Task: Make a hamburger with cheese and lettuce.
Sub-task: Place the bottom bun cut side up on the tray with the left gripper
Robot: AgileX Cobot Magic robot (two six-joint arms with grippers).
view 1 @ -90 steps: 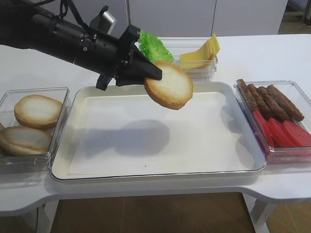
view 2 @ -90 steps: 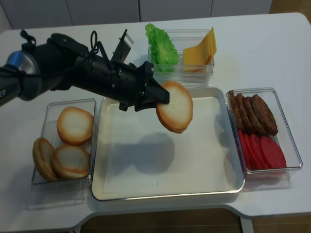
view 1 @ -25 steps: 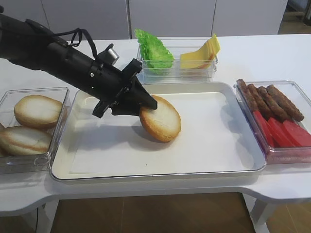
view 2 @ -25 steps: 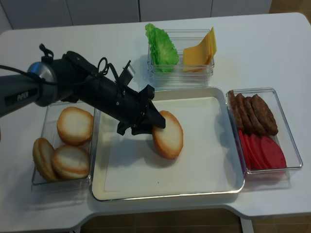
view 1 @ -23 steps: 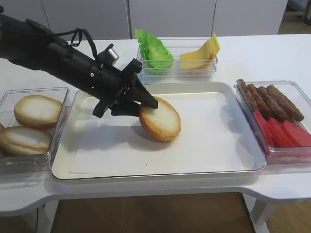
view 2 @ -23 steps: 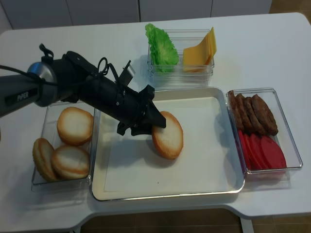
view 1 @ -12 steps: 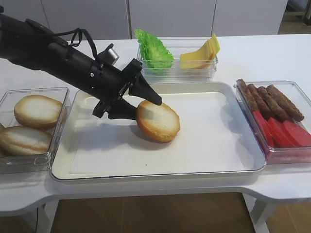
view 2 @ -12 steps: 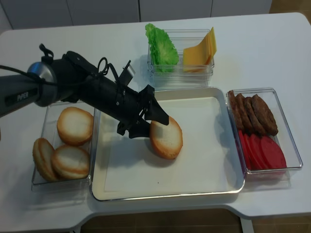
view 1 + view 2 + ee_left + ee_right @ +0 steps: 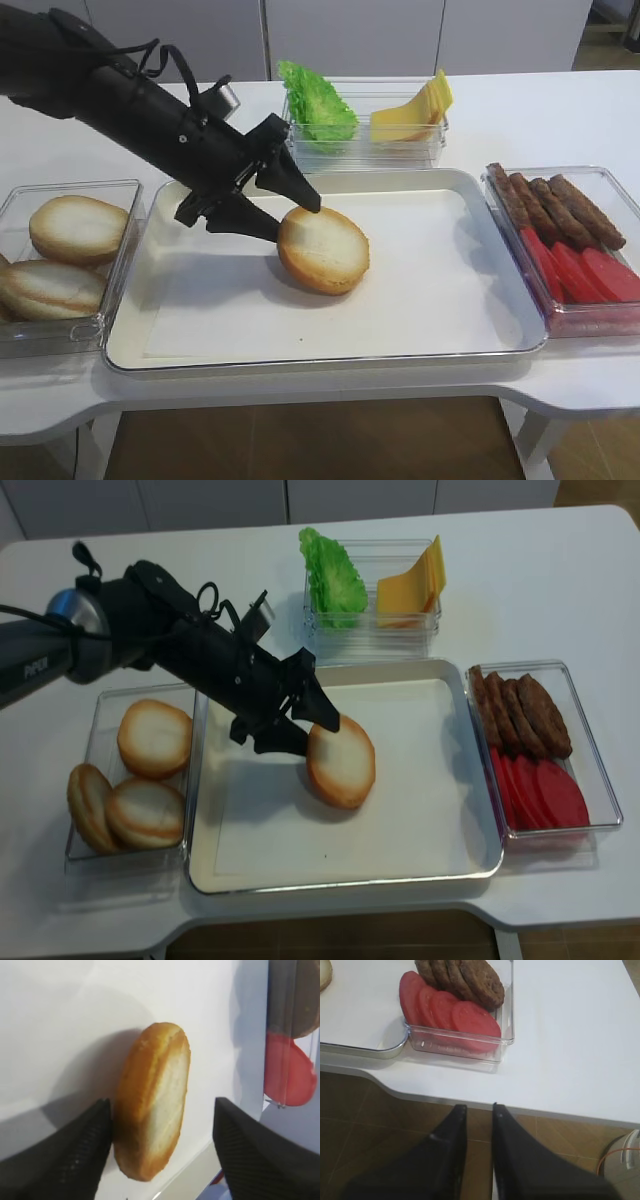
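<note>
Left end effector [image 9: 290, 222] is seen with its jaws spread wide on either side of the hamburger [image 9: 322, 249] bun half, one finger above and one just beside its left edge; nothing is gripped. A second ago the jaws were clamped on the bun's rim and the bun was held tilted over the tray [image 9: 440, 310]; now it has been let go and is still tilted, one edge raised, left of the tray's middle. Some seconds earlier it was carried in the air well above the tray. The base of the sandwich is therefore still being placed, and the layering can begin once it lies flat.

The lettuce [image 9: 315, 100] and the cheese [image 9: 415, 108] are untouched in the clear container [image 9: 410, 150] behind the tray, as in the earlier pictures. Spare buns [image 9: 75, 228] remain in the left box, and patties [image 9: 560, 210] with tomato slices [image 9: 590, 272] in the right box.

The right end effector [image 9: 479, 1160] is parked off the counter [image 9: 570, 1060] edge, its fingers closed together and empty.
</note>
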